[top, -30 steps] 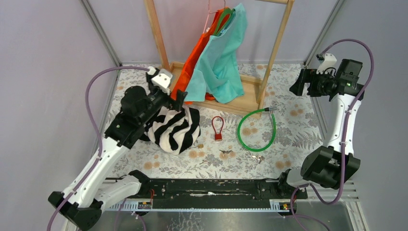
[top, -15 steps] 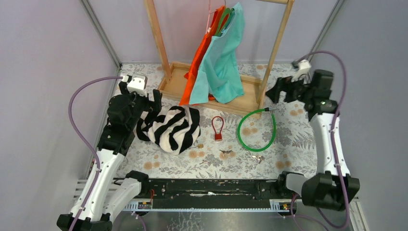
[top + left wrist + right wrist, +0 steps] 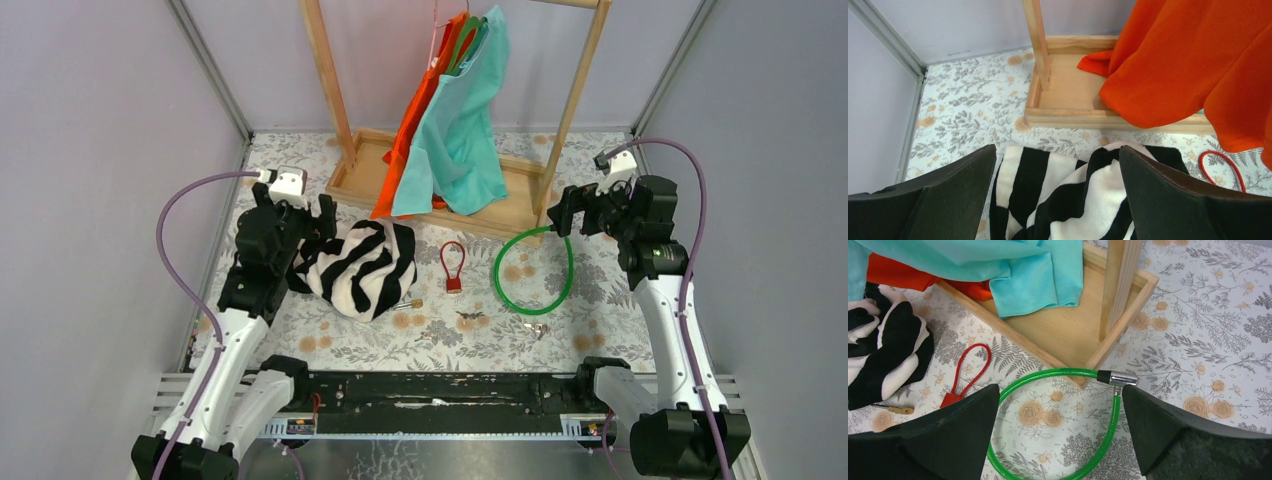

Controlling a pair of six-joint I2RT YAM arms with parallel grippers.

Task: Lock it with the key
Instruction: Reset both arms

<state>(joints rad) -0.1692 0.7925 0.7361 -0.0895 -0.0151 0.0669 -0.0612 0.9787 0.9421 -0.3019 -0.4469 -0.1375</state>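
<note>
A green cable lock (image 3: 533, 268) lies in a loop on the floral table, its metal end (image 3: 1118, 378) against the wooden rack's corner. A small red cable padlock (image 3: 453, 266) lies to its left. Small keys lie nearer the front (image 3: 468, 318) (image 3: 538, 330), and a brass-tipped one (image 3: 408, 303) lies by the zebra cloth. My right gripper (image 3: 560, 210) is open and empty above the green lock's metal end; in the right wrist view (image 3: 1060, 405) the loop (image 3: 1058, 374) lies between its fingers. My left gripper (image 3: 325, 215) is open and empty over the zebra cloth (image 3: 1073, 190).
A wooden clothes rack (image 3: 520, 205) with orange (image 3: 410, 140) and teal (image 3: 460, 130) garments stands at the back centre. The black-and-white zebra cloth (image 3: 355, 265) is heaped left of centre. Grey walls close in both sides.
My right arm has swung left and down, to above the green lock's metal end. My left arm has shifted a little left and down, still over the zebra cloth. Locks and keys have not moved.
</note>
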